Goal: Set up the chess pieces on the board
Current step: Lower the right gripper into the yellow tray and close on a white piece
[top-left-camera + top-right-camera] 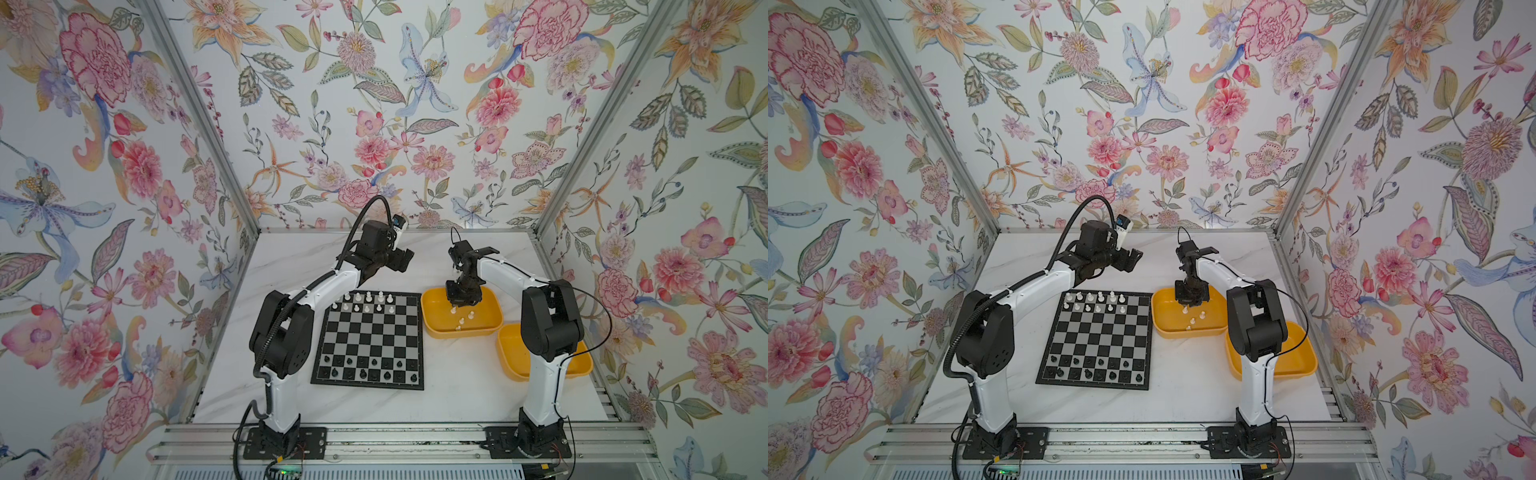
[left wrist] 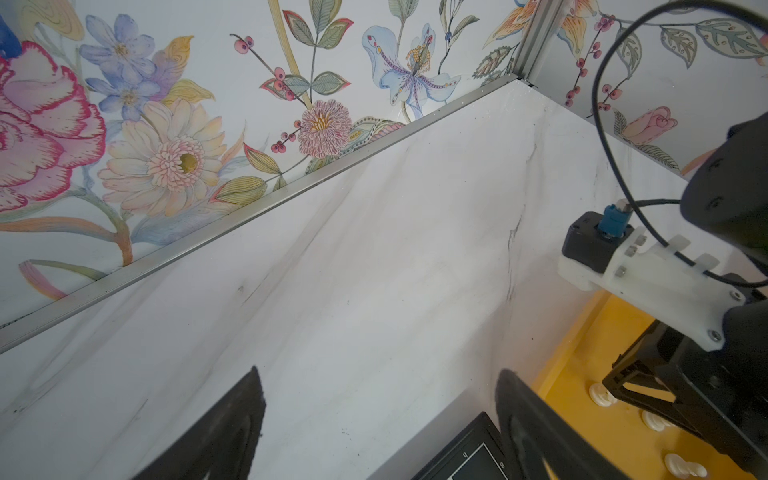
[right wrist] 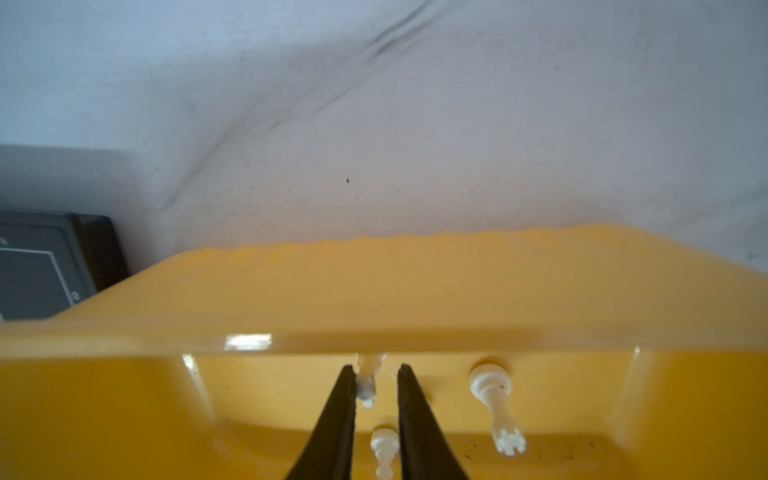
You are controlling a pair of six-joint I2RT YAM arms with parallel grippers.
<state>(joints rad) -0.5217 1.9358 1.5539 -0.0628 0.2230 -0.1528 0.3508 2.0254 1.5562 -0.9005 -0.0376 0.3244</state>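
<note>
Reaching into the yellow tub [image 1: 488, 311] right of the board [image 1: 370, 338] in both top views, the right gripper [image 3: 376, 368] is standing narrow, bracketing a white piece [image 3: 367, 386] that is touching one finger only. The left gripper [image 2: 379, 372] is hanging wide and empty above the table [image 2: 374, 249]. White chess pieces [image 1: 368, 297] are occupying the board's upper rows — black chess pieces [image 1: 362, 372] the lower.

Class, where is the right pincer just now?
In both top views the right pincer is down inside the far yellow tub, just right of the board, among loose white pieces.
</note>
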